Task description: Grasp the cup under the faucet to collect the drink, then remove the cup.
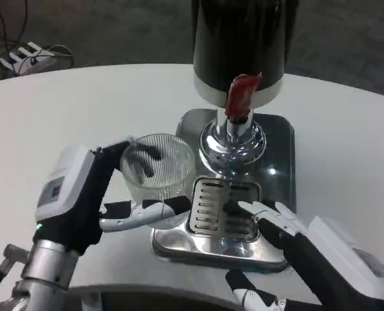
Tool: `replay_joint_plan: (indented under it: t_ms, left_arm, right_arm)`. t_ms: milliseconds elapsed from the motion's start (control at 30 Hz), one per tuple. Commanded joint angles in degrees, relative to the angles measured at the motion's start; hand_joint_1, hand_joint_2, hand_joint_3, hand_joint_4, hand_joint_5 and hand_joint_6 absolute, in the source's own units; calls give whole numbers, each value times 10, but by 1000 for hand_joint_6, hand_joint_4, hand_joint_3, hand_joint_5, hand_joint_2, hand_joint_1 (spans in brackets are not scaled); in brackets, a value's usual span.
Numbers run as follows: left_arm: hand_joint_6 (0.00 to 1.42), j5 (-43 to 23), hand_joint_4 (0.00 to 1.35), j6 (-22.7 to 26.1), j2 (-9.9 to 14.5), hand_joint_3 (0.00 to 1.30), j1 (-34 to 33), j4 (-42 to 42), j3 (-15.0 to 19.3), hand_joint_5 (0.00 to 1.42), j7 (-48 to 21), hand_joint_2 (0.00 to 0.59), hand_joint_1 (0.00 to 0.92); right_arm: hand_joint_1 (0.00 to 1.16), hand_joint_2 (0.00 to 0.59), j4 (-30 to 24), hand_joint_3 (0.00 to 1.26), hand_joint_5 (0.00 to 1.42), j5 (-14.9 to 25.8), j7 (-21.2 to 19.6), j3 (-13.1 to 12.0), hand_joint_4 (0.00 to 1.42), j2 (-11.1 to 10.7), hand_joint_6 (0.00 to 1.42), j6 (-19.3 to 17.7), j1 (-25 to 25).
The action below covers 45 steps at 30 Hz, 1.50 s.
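A clear ribbed cup (158, 167) is held up just left of the dispenser's drip tray (221, 206). My left hand (107, 191) wraps around it, fingers showing behind and in front of the glass. The dark drink dispenser (240, 45) stands at the back with its red tap lever (242, 96) above a chrome spout (234, 139). The cup is left of the spout, not under it. My right hand (279, 227) hovers open at the tray's front right corner, fingers spread toward the grille.
The dispenser's silver base (279, 139) takes up the table's middle right. A white power strip with cables (24, 58) lies on the floor beyond the table's far left edge. The white table (62, 110) stretches bare to the left.
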Motion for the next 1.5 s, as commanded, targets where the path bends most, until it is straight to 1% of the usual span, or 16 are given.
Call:
replay_joint_plan:
  t_ms: [33, 133, 300, 533, 633, 867, 967, 1133, 1200, 1267, 1333, 1367, 1400, 1467, 1500]
  left_arm:
    - [415, 17, 797, -19, 2, 802, -51, 71, -35, 736, 33, 44, 521]
    - [415, 27, 797, -25, 1, 802, -80, 119, -59, 736, 49, 46, 516]
    - [426, 40, 797, -24, -7, 802, -133, 202, -96, 744, 78, 47, 510]
    - [428, 53, 797, -21, -13, 802, -195, 284, -128, 744, 112, 51, 514]
    - [429, 61, 797, -8, -14, 802, -224, 313, -146, 748, 113, 53, 515]
    - [421, 48, 779, -3, -16, 801, -246, 346, -168, 738, 104, 58, 521]
    - [417, 42, 771, -4, -17, 795, -243, 347, -169, 737, 104, 57, 519]
    - [385, 38, 710, 6, -18, 766, -242, 341, -172, 683, 94, 57, 500]
    - [355, 37, 654, 11, -18, 716, -243, 340, -175, 615, 88, 65, 479]
    - [329, 36, 630, 15, -17, 680, -245, 341, -178, 565, 82, 68, 457]
    - [312, 33, 573, 19, -16, 650, -246, 341, -183, 529, 79, 88, 419]
    - [283, 32, 471, 20, -16, 584, -246, 341, -185, 457, 78, 122, 363]
    - [231, 31, 331, 19, -15, 469, -247, 341, -187, 355, 76, 131, 300]
    - [170, 28, 143, 17, -16, 296, -248, 341, -189, 221, 71, 117, 252]
    - [136, 25, 65, 15, -16, 193, -249, 340, -189, 161, 67, 96, 232]
  right_arm:
    - [613, 485, 4, 143, 0, 5, 3, 2, 83, 3, 0, 3, -4]
    - [613, 485, 7, 144, 0, 7, 4, 1, 83, 2, 0, 4, -7]
    - [616, 488, 8, 150, 0, 9, 2, 0, 84, 2, 0, 3, -5]
    - [618, 487, 4, 152, 0, 8, 3, 4, 84, 1, 0, 4, -1]
    - [617, 486, 1, 152, 0, 6, 4, 7, 84, 2, 0, 6, -1]
    - [617, 486, -2, 152, 0, 7, 4, 2, 84, 0, 0, 8, 3]
    - [617, 485, 0, 152, 0, 8, 3, 4, 87, 2, 0, 9, 2]
    - [616, 485, 5, 154, 0, 10, 3, 3, 92, 2, 0, 10, -4]
    - [616, 485, 6, 154, 0, 11, 4, 4, 93, 2, 0, 11, -6]
    - [616, 485, 7, 155, 0, 11, 3, 3, 93, 2, 0, 12, -5]
    - [616, 485, 8, 155, 0, 12, 2, 3, 93, 3, 0, 12, -5]
    - [616, 485, 8, 155, 0, 12, 2, 3, 93, 3, 0, 13, -5]
    - [616, 485, 8, 155, 0, 12, 2, 3, 93, 3, 0, 14, -6]
    - [616, 485, 8, 155, 0, 14, 2, 2, 93, 3, 0, 14, -6]
    - [616, 485, 8, 155, 0, 14, 2, 2, 93, 2, 0, 13, -6]
